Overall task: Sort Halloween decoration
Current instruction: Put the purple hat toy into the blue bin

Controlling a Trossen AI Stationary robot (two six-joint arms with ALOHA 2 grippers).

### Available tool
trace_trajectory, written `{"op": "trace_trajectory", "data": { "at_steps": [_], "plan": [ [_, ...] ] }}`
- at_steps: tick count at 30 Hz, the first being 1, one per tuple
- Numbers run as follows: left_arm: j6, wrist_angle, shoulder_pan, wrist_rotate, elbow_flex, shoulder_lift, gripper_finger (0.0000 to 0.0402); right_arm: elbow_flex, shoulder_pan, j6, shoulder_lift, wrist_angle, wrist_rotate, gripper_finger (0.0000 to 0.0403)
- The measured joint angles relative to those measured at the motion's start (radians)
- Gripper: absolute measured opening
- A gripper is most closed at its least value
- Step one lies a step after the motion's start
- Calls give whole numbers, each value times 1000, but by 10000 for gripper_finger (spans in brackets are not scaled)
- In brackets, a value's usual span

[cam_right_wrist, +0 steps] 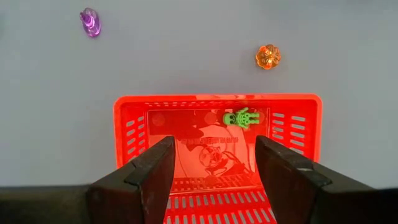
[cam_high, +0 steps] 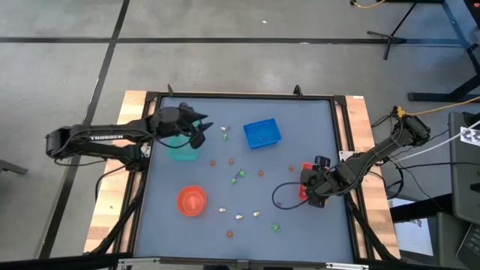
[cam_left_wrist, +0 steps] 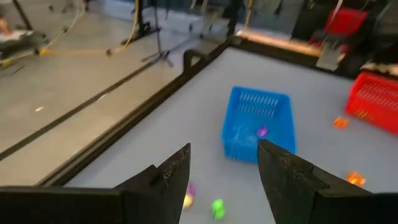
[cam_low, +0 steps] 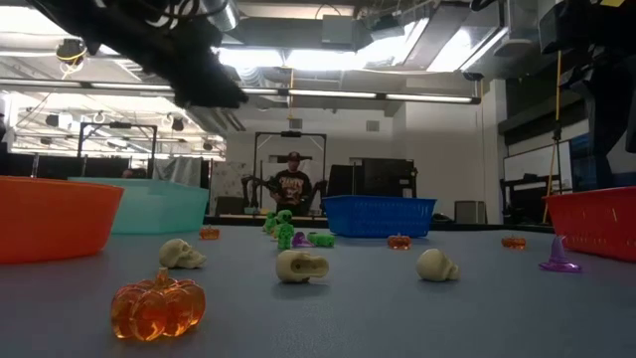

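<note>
The decorations are tiny trinkets strewn over the table's middle: cream skulls (cam_low: 301, 266), a clear orange pumpkin (cam_low: 157, 303), green skeletons (cam_high: 240, 177) and a purple hat (cam_low: 559, 257). My left gripper (cam_high: 201, 132) hovers open, high over the far edge of the teal tray (cam_high: 182, 149), with nothing between its fingers (cam_left_wrist: 168, 180). My right gripper (cam_right_wrist: 211, 168) is open above the red tray (cam_right_wrist: 217, 149), which holds one green skeleton (cam_right_wrist: 241, 117). A purple trinket (cam_left_wrist: 262, 131) lies in the blue tray (cam_left_wrist: 258, 124).
An orange round bowl (cam_high: 191, 200) stands near the table's near left. The blue tray (cam_high: 262, 133) sits at far centre. Left of the red tray lie a purple trinket (cam_right_wrist: 90, 22) and an orange pumpkin (cam_right_wrist: 268, 56). A person (cam_low: 291, 184) stands behind the table.
</note>
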Motion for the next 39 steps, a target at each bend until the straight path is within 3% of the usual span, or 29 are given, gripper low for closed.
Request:
{"op": "trace_trajectory", "data": {
  "at_steps": [5, 15, 20, 30, 39],
  "plan": [
    [4, 89, 0, 24, 26, 71, 170, 0, 0, 0, 0, 0, 0, 221],
    [61, 74, 34, 25, 241, 352, 169, 0, 0, 0, 0, 0, 0, 221],
    [61, 29, 86, 85, 321, 504, 169, 0, 0, 0, 0, 0, 0, 221],
    [56, 18, 161, 131, 333, 752, 169, 0, 0, 0, 0, 1, 36, 221],
    [54, 19, 161, 170, 334, 847, 169, 0, 0, 0, 0, 9, 43, 221]
  ]
}}
